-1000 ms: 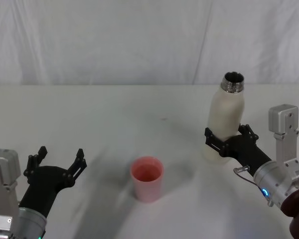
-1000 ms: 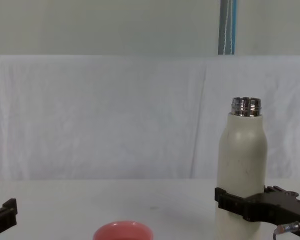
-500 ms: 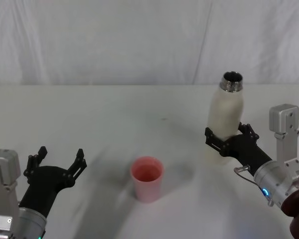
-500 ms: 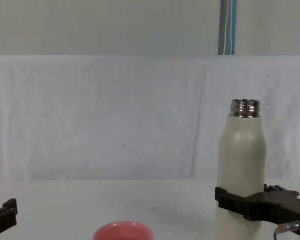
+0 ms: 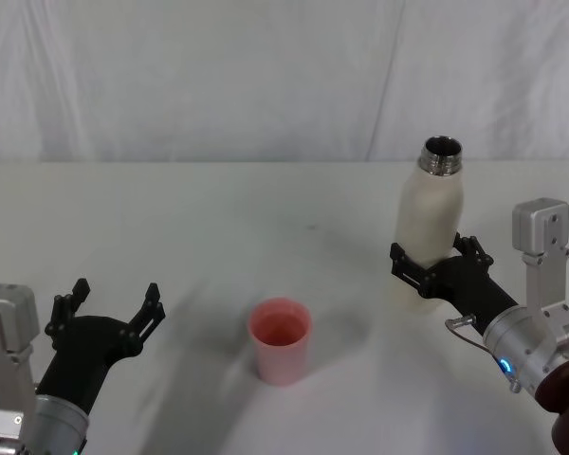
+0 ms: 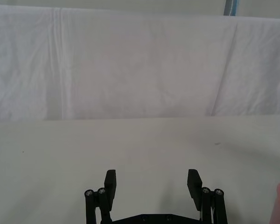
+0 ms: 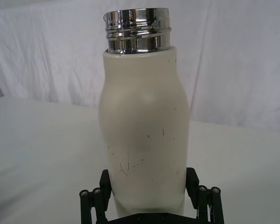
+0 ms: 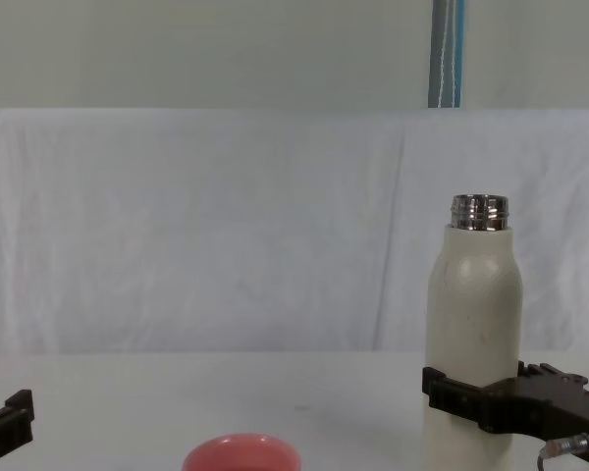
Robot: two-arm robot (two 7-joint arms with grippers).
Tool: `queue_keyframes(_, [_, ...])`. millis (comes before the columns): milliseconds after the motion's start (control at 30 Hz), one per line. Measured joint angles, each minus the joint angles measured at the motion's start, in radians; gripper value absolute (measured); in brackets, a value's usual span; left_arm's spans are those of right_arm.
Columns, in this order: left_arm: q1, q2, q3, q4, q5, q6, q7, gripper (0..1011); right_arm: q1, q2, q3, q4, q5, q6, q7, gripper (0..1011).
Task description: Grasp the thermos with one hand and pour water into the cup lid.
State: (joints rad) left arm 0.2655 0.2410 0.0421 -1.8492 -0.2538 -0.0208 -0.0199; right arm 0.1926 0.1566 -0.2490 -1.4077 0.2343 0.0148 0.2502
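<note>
The right hand is open around the thermos low on its smooth, rigid, probably water-heavy body, so tilting toward the cup lid at its left risks slip; the left hand is open.

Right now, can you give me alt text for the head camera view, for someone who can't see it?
The right gripper is open around the lower body of an upright, uncapped cream-white steel-necked thermos at the right of a white table. A small pink cup lid stands near the centre, and the left gripper rests open at the lower left.
</note>
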Motion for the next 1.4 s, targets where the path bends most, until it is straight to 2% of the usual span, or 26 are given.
queue_keyframes(567, [0.0,0.0,0.0,0.0,0.0,0.0,0.0,1001,-0.03,0.024,0.008,-0.035,0.026,0.004,0.006,1000])
queue_keyframes(1400, [0.0,0.0,0.0,0.0,0.0,0.0,0.0,1001,-0.065,0.052,-0.004,-0.086,0.042,0.015,0.004,1000])
